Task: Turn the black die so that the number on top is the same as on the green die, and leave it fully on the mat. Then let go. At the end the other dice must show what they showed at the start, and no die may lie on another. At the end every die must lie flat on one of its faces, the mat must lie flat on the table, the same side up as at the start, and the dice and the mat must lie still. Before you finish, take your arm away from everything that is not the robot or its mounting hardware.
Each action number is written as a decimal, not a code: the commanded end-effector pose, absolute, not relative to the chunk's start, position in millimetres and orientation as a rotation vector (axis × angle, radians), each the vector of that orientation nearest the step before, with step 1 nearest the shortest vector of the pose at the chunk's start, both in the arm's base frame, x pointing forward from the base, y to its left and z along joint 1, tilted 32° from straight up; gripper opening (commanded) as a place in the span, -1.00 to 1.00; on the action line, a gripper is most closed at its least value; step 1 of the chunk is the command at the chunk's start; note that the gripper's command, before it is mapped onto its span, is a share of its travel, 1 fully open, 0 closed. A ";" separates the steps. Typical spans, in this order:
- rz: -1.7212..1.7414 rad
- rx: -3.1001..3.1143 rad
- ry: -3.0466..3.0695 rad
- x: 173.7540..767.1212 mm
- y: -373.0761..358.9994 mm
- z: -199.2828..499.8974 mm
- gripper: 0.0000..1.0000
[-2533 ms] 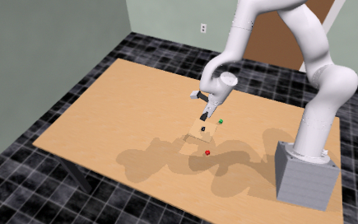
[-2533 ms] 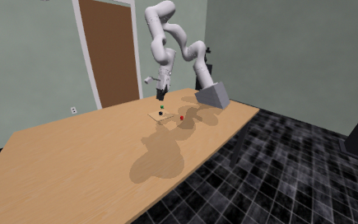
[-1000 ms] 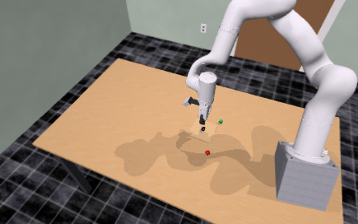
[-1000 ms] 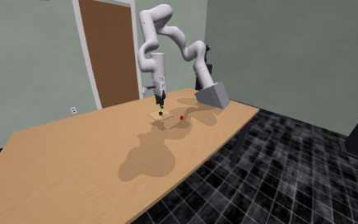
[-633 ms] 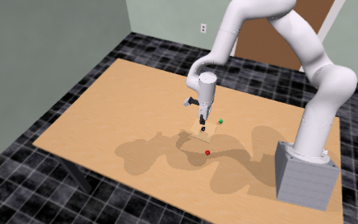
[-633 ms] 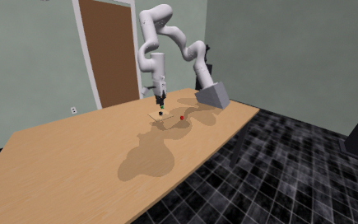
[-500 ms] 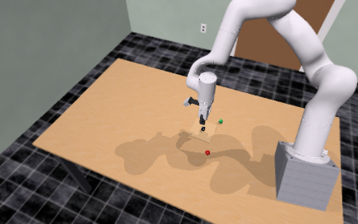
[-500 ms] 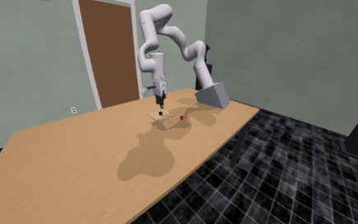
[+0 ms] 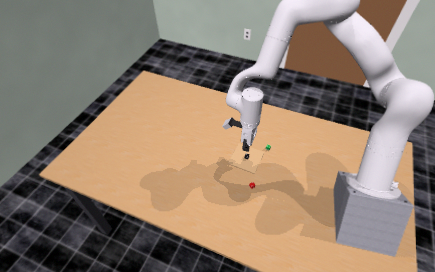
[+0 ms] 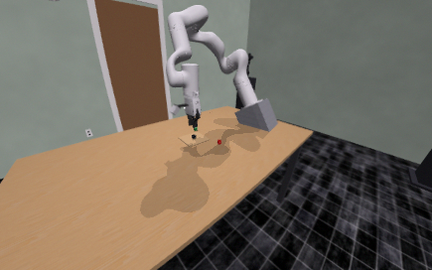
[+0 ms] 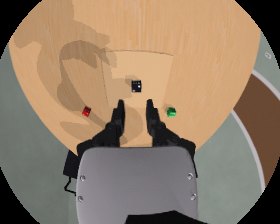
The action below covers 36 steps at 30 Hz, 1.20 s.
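Observation:
The black die (image 9: 246, 156) (image 10: 194, 136) (image 11: 136, 86) lies on the pale square mat (image 9: 254, 165) (image 10: 185, 139) (image 11: 116, 65), near its middle. Its pips are too small to read surely. The green die (image 9: 268, 147) (image 10: 196, 129) (image 11: 171, 112) lies on the table just beside the mat; its top number is unclear. The gripper (image 9: 246, 150) (image 10: 194, 126) (image 11: 135, 102) points down above the mat, over the black die. Its fingers are partly apart with nothing between them, and the black die shows beyond the fingertips in the wrist view.
The red die (image 9: 252, 185) (image 10: 219, 142) (image 11: 86, 111) lies on the wooden table (image 9: 126, 125) (image 10: 100, 179) off the mat, on the side away from the green die. The arm's shadow falls across the table and part of the mat.

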<state>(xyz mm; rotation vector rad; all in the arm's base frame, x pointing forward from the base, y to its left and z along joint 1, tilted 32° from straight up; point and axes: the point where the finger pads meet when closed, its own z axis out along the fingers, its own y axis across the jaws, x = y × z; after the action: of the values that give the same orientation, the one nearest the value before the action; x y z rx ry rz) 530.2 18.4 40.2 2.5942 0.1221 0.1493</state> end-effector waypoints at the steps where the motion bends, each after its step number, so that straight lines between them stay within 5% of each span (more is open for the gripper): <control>1: 0.152 2.594 0.122 531.0 18.8 40.6 -0.28; 36: 0.157 2.589 0.121 536.9 0.3 11.3 -0.28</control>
<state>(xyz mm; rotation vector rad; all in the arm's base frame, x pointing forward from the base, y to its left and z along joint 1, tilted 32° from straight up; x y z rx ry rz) 534.9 3.4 16.4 2.5887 0.1209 0.1539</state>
